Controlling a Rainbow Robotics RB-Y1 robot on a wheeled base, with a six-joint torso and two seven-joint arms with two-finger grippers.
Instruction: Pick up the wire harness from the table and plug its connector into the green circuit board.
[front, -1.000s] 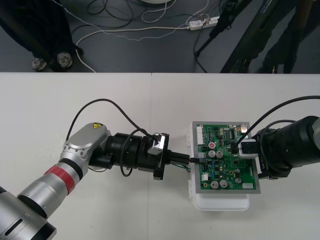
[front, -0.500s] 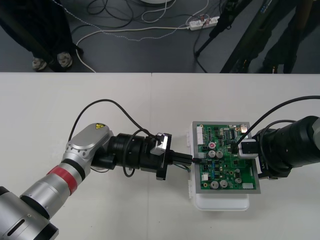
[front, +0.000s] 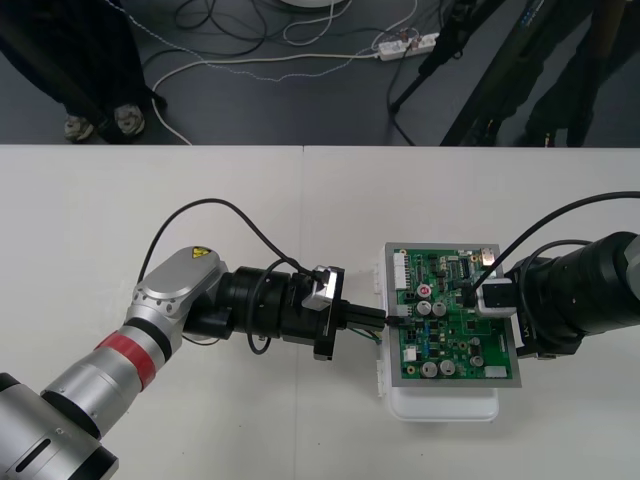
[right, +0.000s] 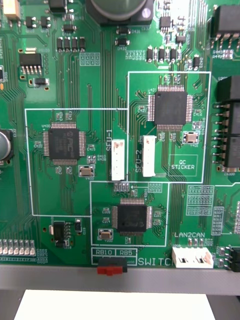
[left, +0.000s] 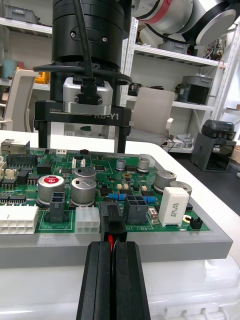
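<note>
Green circuit board (front: 455, 335) on its white base (front: 445, 405) is taken as the landmark. At the board's left edge the left gripper (front: 378, 320) is held level, its fingers (left: 100, 280) clenched on the wire harness (left: 109, 242), whose red and black wires are pinched between them. The plug (left: 113, 220) is carried just ahead of the fingertips, right at that edge; whether it is fully seated cannot be told. The harness's long axis is lined up with the fingers and points straight into the board, and with the push along that line done, opening the fingers to let go is judged to be called for. Just beyond the board's right edge the right gripper (left: 81, 146) is lowered to the table, fingers spread, grasping nothing.
</note>
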